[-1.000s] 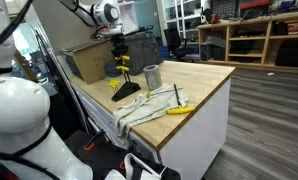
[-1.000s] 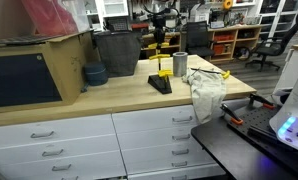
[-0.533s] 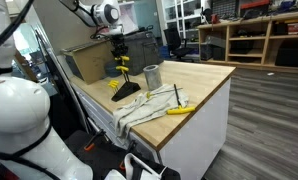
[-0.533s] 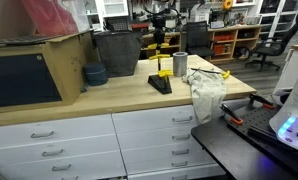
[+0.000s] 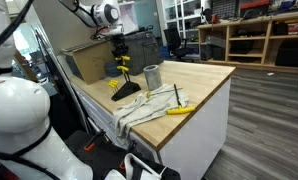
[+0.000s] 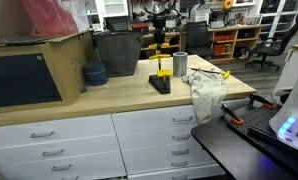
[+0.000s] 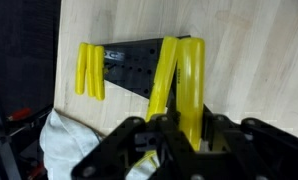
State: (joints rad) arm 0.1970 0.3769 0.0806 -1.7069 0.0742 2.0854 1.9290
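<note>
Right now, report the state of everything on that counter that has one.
Jaws: closed on a yellow tool, upright over the black rack.
Second yellow tool: resting at the rack's edge, ungripped.
Metal cup: upright.
Cloth: crumpled, draped over the counter edge.
Screwdriver: lying flat by the cloth.

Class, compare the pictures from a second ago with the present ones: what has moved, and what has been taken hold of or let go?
Nothing visibly changed. The gripper stays shut on the yellow piece over the black rack. The metal cup and the cloth lie just as they did before.
</note>
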